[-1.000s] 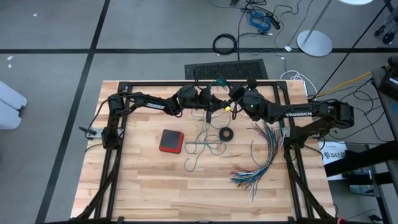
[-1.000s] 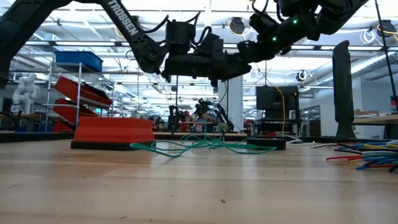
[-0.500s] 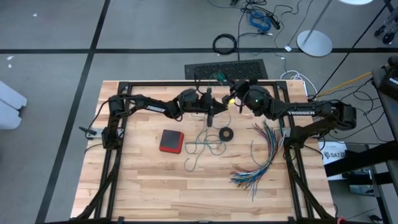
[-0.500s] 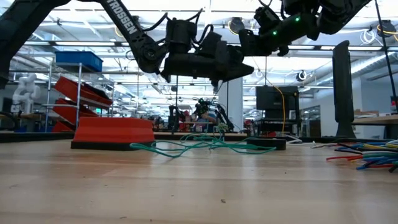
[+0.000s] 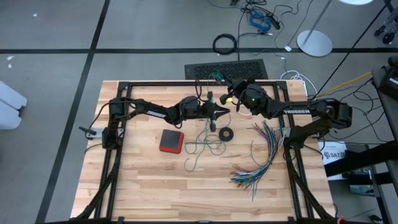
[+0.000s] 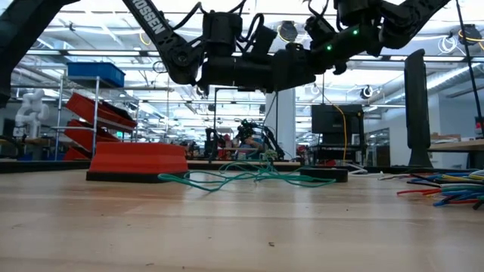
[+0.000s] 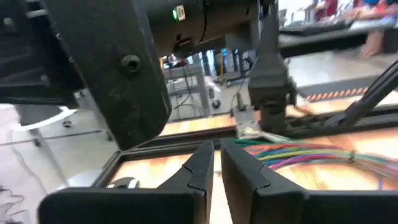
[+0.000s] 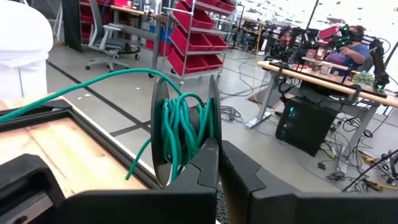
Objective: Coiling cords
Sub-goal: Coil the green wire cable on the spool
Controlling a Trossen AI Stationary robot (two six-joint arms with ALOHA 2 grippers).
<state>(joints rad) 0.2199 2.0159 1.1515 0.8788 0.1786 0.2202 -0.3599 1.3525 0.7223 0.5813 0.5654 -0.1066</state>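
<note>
A teal-green cord lies in loose loops on the table (image 5: 205, 144), seen also in the low view (image 6: 242, 178). Part of it is wound on a dark two-flanged spool (image 8: 180, 127). My right gripper (image 8: 217, 168) is shut on that spool, high over the table's far middle (image 5: 222, 88). My left gripper (image 7: 217, 171) hangs just beside it (image 5: 216, 114), fingers nearly together, with nothing showing between them. I cannot tell whether it touches the cord. The white cord shows beside my right gripper in the high view. My right gripper pinches the spool's lower rim (image 8: 210, 144) between its two fingers, which come at it from below in the wrist view. The spool is lifted clear of the table and stands on edge. One teal strand (image 8: 74, 90) runs off sideways and another (image 8: 138, 160) drops down.
A red flat box (image 5: 171, 141) lies left of the cord loops and a small black ring (image 5: 227, 134) right of them. A fanned bundle of multicoloured wires (image 5: 258, 158) covers the table's right part. A black frame (image 5: 118, 87) edges the table.
My left gripper has moved a little toward the table's near edge, away from the right gripper. My right gripper has drawn toward the far edge with the spool. The cord loops on the table have stayed in place.
</note>
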